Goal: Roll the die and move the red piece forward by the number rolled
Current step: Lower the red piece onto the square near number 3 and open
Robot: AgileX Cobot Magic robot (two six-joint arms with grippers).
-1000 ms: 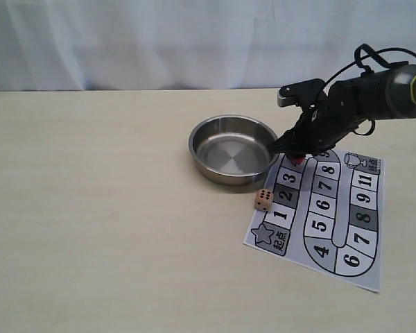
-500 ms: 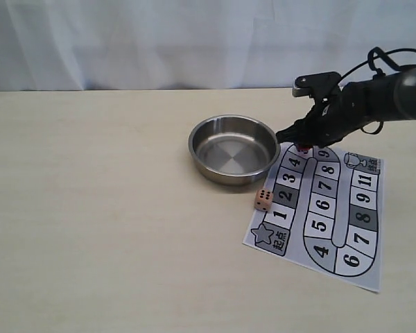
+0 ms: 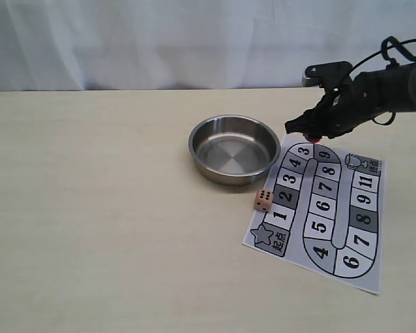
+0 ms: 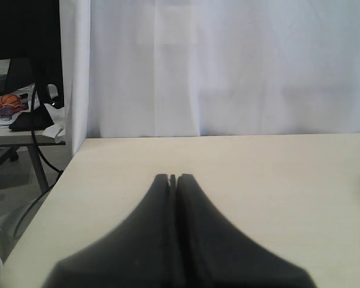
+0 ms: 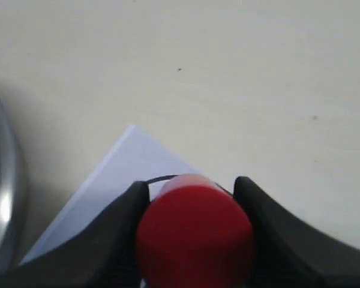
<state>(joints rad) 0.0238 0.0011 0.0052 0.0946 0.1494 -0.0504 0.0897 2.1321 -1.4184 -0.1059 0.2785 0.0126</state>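
Observation:
The red piece is clamped between the two black fingers of my right gripper. In the exterior view that gripper hovers over the far end of the numbered paper board, near squares 3 and 9. Only a sliver of the red piece shows under the fingers there. The die, a small tan cube with dark pips, rests on the table against the board's left edge beside square 2. My left gripper is shut on nothing, over bare table, and is out of the exterior view.
A round steel bowl stands empty just left of the board, its rim close to the right gripper. The board's white corner lies under the red piece. A white curtain hangs behind the table.
The right gripper has carried the red piece away from squares 3 and 4, up and toward the far end of the board. Die, bowl and left gripper stay put.

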